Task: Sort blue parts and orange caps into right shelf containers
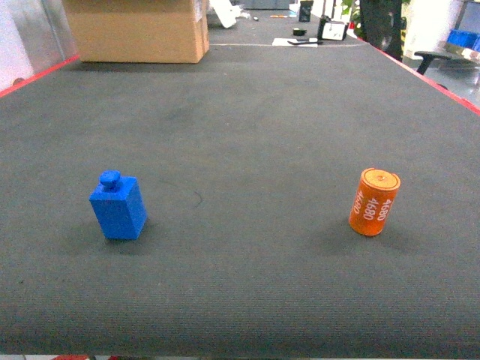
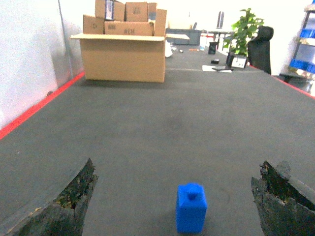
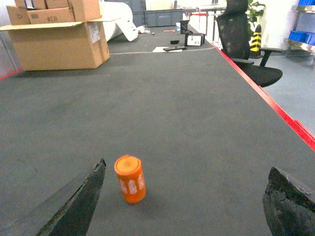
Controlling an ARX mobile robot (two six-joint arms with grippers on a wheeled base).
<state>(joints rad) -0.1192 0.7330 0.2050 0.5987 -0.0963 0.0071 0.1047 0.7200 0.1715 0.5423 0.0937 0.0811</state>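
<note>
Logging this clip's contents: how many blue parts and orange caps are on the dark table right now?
Blue parts: 1
Orange caps: 1
Total: 2, both standing apart on the table, neither held by a gripper.

I see a long dark grey ribbed table mat (image 1: 247,120) with a red edge strip (image 3: 275,110) along both sides. An open brown cardboard box (image 2: 123,56) stands at the far left, with smaller cardboard cartons (image 2: 125,14) stacked inside. A black office chair (image 3: 246,49) stands beyond the right edge, on a grey floor (image 3: 300,93). A green potted plant (image 2: 244,29) stands beyond. A white wall panel (image 2: 29,54) borders the left side.
</note>
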